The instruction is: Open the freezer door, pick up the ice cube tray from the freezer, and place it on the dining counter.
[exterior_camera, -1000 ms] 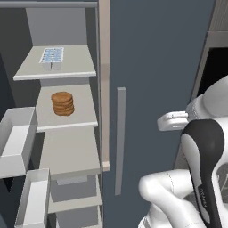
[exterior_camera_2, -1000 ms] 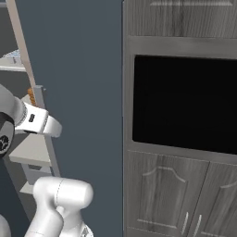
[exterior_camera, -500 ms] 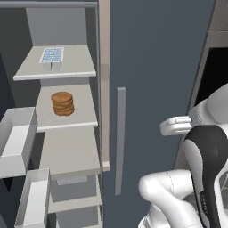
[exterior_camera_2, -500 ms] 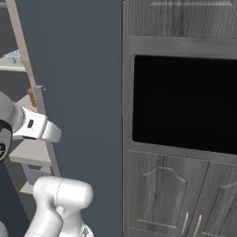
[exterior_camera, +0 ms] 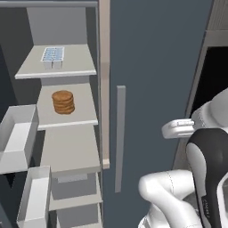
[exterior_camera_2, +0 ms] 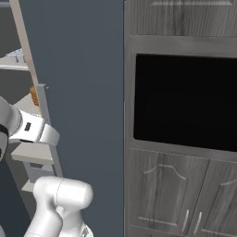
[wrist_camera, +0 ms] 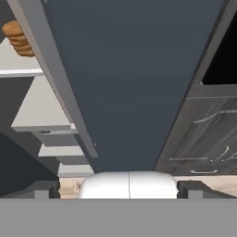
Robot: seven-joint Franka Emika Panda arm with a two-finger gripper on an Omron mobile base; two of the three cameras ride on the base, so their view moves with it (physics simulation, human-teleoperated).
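- I am facing the tall slate blue-grey freezer (exterior_camera: pixel 67 147), its narrow compartment of pale grey shelves standing exposed, so I am judging the opening step done.
- I am seeing the slate freezer door (exterior_camera: pixel 20 147) swung out at nine o'clock in the left base view, its white bins facing in; the plain matching door (exterior_camera: pixel 156 67) with its long grey handle (exterior_camera: pixel 119 138) is sitting at twelve.
- I am keeping the two-finger gripper (wrist_camera: pixel 118 190) with jaws spread wide and nothing between them, well short of the shelves.
- I am finding the small white and pale-blue ice cube tray (exterior_camera: pixel 53 56) on the top shelf at eleven o'clock, untouched; pickup and delivery are remaining.
- I am getting the dark wood cabinet with its black recess (exterior_camera_2: pixel 185 102) best from the right base view, while the stack of round brown discs (exterior_camera: pixel 63 102) is showing best from the left.
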